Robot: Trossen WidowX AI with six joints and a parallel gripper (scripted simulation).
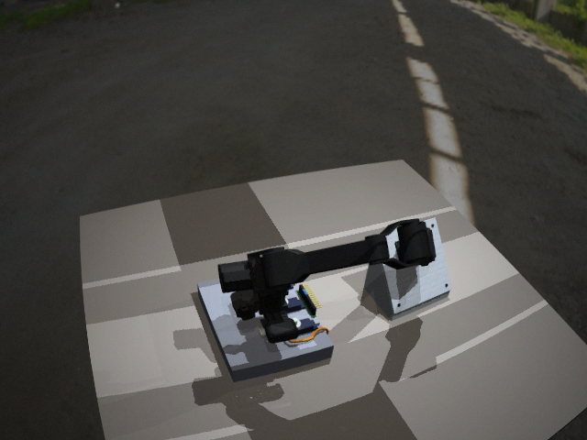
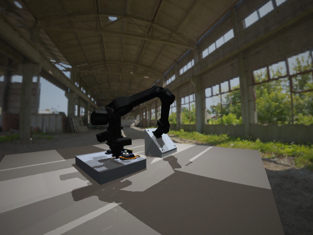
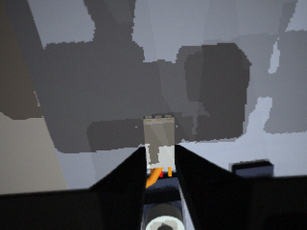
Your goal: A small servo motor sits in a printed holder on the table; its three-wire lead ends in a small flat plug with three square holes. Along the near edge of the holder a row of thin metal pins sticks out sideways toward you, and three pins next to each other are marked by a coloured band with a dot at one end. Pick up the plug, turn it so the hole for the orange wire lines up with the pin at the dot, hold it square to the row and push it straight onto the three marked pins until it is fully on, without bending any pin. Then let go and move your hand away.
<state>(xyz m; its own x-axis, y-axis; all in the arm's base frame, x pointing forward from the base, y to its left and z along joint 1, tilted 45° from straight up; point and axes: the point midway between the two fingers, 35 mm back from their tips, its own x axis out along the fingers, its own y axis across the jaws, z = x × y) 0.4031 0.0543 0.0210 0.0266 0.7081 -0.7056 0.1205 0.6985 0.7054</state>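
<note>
My gripper (image 3: 159, 151) (image 1: 275, 334) (image 2: 116, 153) points down onto the grey printed holder (image 1: 246, 359) (image 2: 100, 172) (image 3: 96, 29) and is shut on the plug (image 3: 158, 136). The plug is pale and flat, and its three square holes show on the end that sticks out past my fingertips. The orange wire (image 3: 153, 176) (image 1: 309, 336) (image 2: 129, 157) of the lead curves from the plug back to the servo (image 1: 305, 324), whose white horn shows beside my fingers. The row of thin pins (image 1: 312, 298) on its green strip lies at the holder's edge toward the arm's base, a short way from my gripper. The plug is hidden by my fingers in the top and exterior views.
The arm's grey wedge-shaped base mount (image 1: 416, 284) (image 2: 159, 148) stands on the table (image 1: 473, 369) (image 2: 214, 176) just beyond the pin row. The arm's forearm reaches over the holder. A dark servo body part (image 3: 251, 168) shows at the lower right of the wrist view.
</note>
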